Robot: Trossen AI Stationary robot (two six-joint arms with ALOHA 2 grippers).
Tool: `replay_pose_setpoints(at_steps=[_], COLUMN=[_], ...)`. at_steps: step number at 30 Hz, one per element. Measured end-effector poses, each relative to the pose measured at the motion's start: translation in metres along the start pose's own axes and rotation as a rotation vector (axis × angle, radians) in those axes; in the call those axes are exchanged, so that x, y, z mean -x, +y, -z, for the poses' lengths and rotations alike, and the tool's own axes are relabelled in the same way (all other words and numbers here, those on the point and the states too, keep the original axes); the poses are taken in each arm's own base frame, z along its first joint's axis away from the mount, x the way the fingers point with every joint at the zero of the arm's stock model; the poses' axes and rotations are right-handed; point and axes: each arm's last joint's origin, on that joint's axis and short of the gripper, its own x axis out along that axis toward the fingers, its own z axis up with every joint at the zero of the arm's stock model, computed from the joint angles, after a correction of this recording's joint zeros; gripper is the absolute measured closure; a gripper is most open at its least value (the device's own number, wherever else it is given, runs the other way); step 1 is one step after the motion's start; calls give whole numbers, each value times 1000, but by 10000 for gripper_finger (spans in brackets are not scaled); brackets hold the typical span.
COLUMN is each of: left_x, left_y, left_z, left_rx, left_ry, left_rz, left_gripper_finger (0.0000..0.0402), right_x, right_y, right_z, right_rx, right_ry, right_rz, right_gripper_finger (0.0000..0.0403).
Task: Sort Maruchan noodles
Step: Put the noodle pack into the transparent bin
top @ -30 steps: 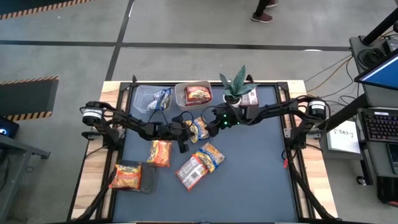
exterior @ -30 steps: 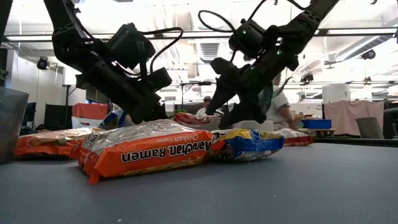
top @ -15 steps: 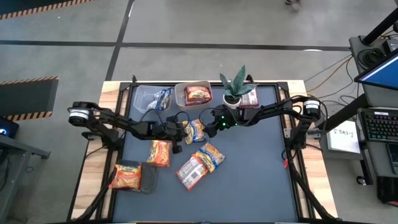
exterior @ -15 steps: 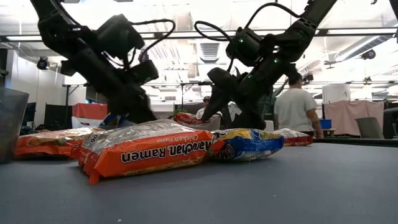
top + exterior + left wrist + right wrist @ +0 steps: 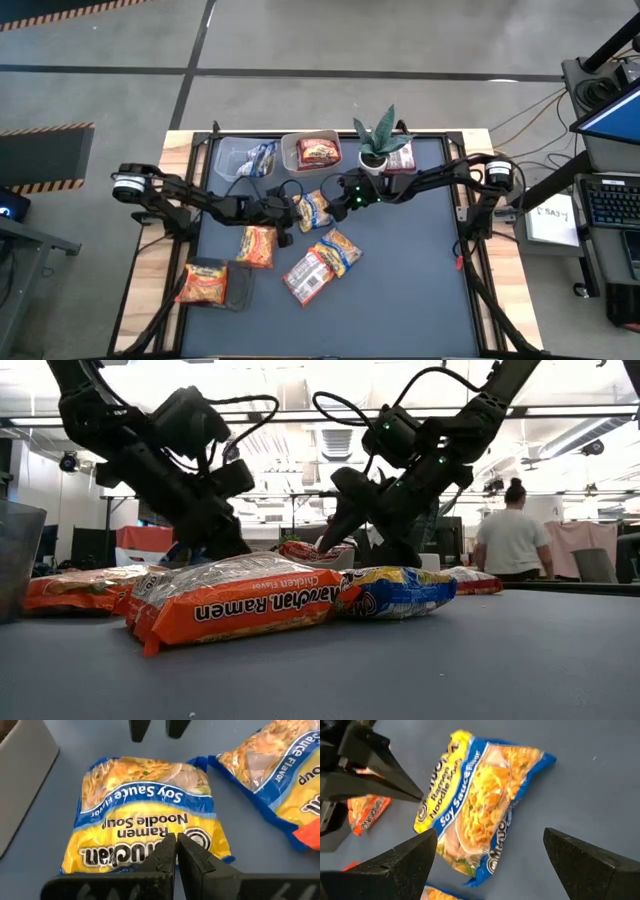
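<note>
Between the two grippers, near the middle of the dark grey mat (image 5: 410,280), we find a blue-and-yellow noodle packet (image 5: 316,210) lying flat; it is a crinkly plastic rectangle printed "Soy Sauce Flavor". We see the left gripper (image 5: 176,851) with its two dark fingers pressed together, their tips over the packet's printed face; we cannot tell whether they touch the wrapper. We see the right gripper (image 5: 487,851) with its fingers spread wide, one to each side of the same packet (image 5: 482,802), gripping nothing. Just beside this packet we note a pair of overlapping packets (image 5: 322,264), one blue-yellow and one orange, and an orange packet (image 5: 257,245) lying apart on the left arm's side. At the near left corner we record another orange packet (image 5: 203,282), resting in a dark see-through plastic tub. Along the far edge we see two clear tubs: one (image 5: 232,150) holds a blue-yellow packet (image 5: 262,157), the other (image 5: 290,150) a dark red packet (image 5: 318,151). A small potted plant (image 5: 378,135) stands beside them, with a further dark red packet (image 5: 401,157) next to it. A person (image 5: 512,535) stands in the room behind the table.
</note>
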Motion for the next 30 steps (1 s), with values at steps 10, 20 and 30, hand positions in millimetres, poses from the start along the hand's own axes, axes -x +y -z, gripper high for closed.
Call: replay_pose_setpoints(at_steps=[10, 20, 30], left_x=[-11, -16, -14], left_y=[-1, -2, -1], left_z=[8, 17, 32], left_rx=[36, 67, 125], left_ry=[41, 98, 155], left_rz=[-7, -16, -23], left_gripper_finger=[402, 402, 402], right_x=[-5, -24, -49], right_y=[-1, -9, -13], right_z=[1, 7, 9], right_rx=[1, 11, 25], right_ry=[3, -29, -108], right_rz=[-30, -67, -264], right_gripper_finger=[50, 51, 51])
